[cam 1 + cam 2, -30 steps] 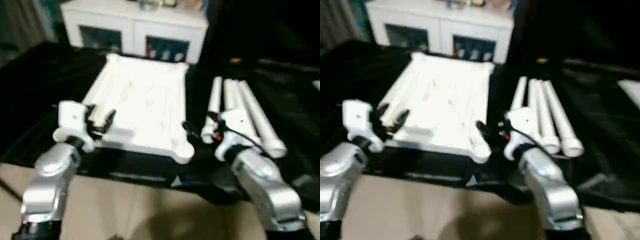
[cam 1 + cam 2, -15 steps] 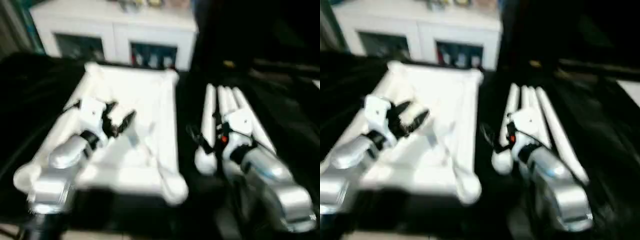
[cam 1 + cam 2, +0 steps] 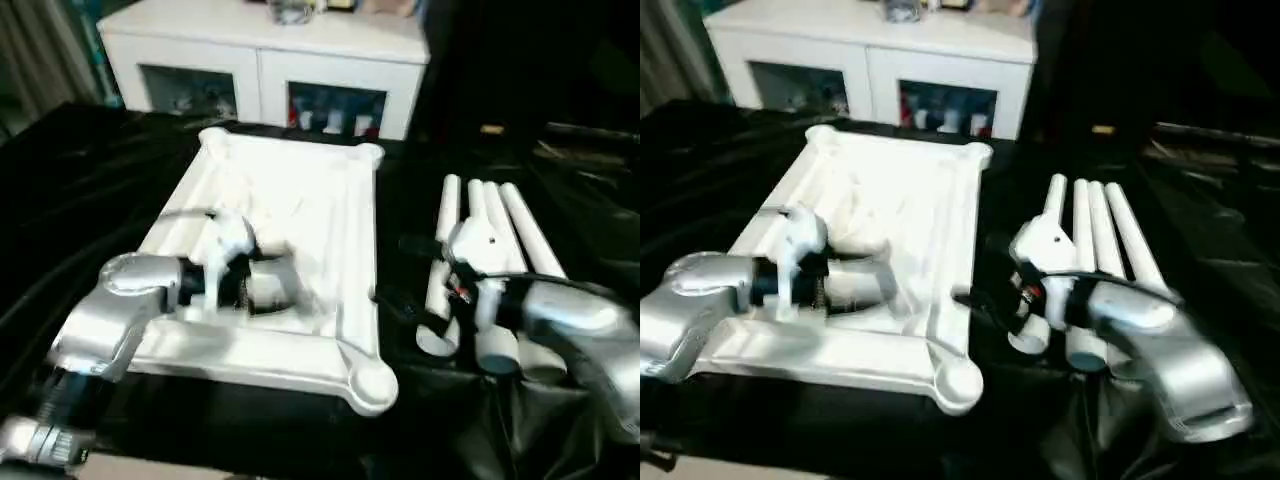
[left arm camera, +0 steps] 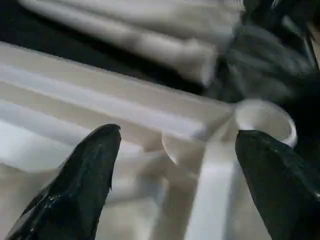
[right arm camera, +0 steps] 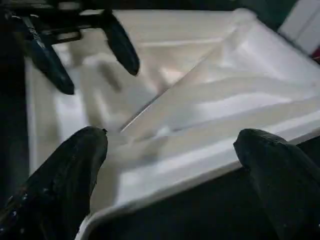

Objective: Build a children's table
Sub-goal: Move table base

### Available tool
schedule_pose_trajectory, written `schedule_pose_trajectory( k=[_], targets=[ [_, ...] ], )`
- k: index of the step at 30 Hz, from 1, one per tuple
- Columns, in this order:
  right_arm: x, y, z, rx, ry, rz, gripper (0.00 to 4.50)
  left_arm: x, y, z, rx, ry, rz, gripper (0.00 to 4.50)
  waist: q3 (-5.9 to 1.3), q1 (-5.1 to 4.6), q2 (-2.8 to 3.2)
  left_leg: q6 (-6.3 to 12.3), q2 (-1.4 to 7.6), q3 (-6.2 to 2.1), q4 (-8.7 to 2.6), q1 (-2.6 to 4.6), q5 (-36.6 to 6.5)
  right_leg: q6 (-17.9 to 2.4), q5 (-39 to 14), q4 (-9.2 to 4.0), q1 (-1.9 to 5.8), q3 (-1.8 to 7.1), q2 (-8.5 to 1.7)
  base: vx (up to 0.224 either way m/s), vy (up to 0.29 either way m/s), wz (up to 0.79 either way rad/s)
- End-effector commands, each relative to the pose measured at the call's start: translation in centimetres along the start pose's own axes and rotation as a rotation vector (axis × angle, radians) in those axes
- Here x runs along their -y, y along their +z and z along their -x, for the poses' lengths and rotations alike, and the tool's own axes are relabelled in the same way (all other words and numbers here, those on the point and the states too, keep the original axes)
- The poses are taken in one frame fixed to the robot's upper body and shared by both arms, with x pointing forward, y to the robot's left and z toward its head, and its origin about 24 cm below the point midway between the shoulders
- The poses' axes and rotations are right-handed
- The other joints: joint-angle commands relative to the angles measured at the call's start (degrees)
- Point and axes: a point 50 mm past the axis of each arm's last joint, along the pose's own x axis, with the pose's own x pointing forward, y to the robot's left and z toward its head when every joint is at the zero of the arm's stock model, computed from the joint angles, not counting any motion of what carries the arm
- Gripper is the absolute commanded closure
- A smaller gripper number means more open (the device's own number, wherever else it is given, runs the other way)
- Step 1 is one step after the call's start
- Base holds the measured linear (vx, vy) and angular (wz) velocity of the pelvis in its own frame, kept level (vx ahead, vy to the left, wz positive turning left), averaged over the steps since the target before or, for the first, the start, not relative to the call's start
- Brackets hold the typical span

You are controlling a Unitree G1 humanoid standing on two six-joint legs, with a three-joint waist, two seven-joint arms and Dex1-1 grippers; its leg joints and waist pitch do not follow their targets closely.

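Note:
The children's table lies in parts on a black cloth. Its white top [image 3: 300,190] is upside down, with the ribbed underside and a round corner socket [image 3: 368,378] facing up. Four white tube legs [image 3: 500,225] lie side by side to its right. My left gripper [image 3: 280,285] hovers over the top's near-left ribs, open with nothing between its black fingers [image 4: 95,160]. A corner socket [image 4: 265,122] sits just past them. My right gripper [image 3: 400,272] is open in the gap between the top's right edge and the legs, holding nothing.
A white cabinet with glass doors [image 3: 270,60] stands behind the table top. The black cloth [image 3: 80,180] covers the work surface on all sides. My right forearm [image 3: 570,320] lies across the near ends of the legs.
My left gripper has moved from the top's near-left edge in over its ribbed underside, and its fingers stand wider apart. The right gripper stays beside the legs. The camera view has shifted.

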Motion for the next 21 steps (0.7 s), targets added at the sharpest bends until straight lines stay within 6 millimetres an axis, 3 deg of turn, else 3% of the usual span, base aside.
schedule_pose_trajectory(
  k=[1, 4, 5, 10, 21],
  targets=[
    [-0.3, 0.3, 0.2, -0.024, 0.052, 0.025, 0.00, -0.6, -0.3, -0.1, -0.076, -0.007, -0.061, 0.67, -2.62, -0.03, 0.75, -1.43, 4.49, -1.71, -5.04, 1.37, -15.59, -11.97, -13.10, -5.76, 1.37, 2.83, -5.53, 0.000, 0.000, 0.00],
    [-0.7, 0.1, 0.5, -0.061, 0.087, 0.045, 0.00, -0.6, -0.9, -0.3, -0.113, -0.046, -0.034, 0.78, -2.81, -0.08, 0.58, -0.88, 4.53, -1.67, -4.99, 1.10, -13.34, -12.36, -10.00, -5.38, 1.69, 2.70, -5.47, 0.000, 0.000, 0.00],
    [-0.9, 0.0, 0.7, -0.084, 0.107, 0.052, 0.00, -0.4, -1.1, -0.4, -0.129, -0.074, -0.017, 0.85, -2.83, -0.06, 0.86, -0.53, 4.54, -1.60, -4.93, 1.02, -12.66, -12.97, -8.93, -5.31, 1.61, 2.64, -5.58, 0.000, 0.000, 0.00],
    [-1.4, -0.5, 1.1, -0.151, 0.149, 0.076, 0.00, -0.2, -1.7, -0.3, -0.191, -0.129, 0.002, 1.35, -3.18, 0.07, 0.92, 1.40, 4.69, -1.13, -4.51, 1.02, -9.46, -15.36, -1.59, -4.74, 1.62, 2.52, -5.47, 0.000, 0.000, 0.00],
    [-2.1, -0.8, 0.9, -0.179, 0.186, 0.066, 0.00, -1.5, -1.8, -0.3, -0.252, -0.046, -0.062, 2.11, -2.95, 0.26, 0.86, 0.97, 5.00, -1.06, -4.65, 1.32, -11.85, -15.94, -4.36, -5.00, 1.41, 2.59, -5.63, 0.000, 0.000, 0.00]
  ],
)
